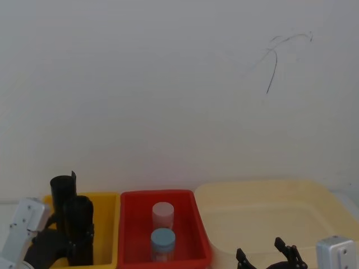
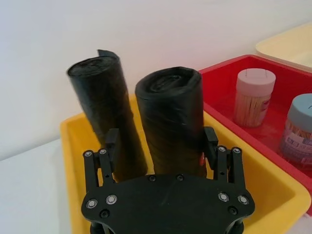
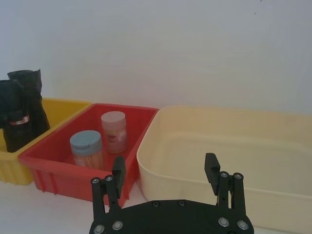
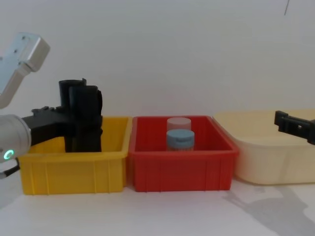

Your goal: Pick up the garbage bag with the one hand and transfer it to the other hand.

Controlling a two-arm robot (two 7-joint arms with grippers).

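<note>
The head camera looks forward from high up, tilted a little downward. The white wall [image 1: 168,84] takes most of its picture, and the yellow bin [image 1: 106,227], red bin [image 1: 132,230] and cream tub [image 1: 263,218] lie along the lower edge. The chest camera sits lower and looks level across the table [image 4: 147,211], seeing the same three containers from the side. The left wrist camera looks past the left gripper [image 2: 162,139], very near the garbage bag [image 2: 170,117] and the second black roll [image 2: 100,97], with the red bin beyond. The right wrist camera looks past the right gripper [image 3: 165,165] from farther back, slantwise, and takes in all three containers.
</note>
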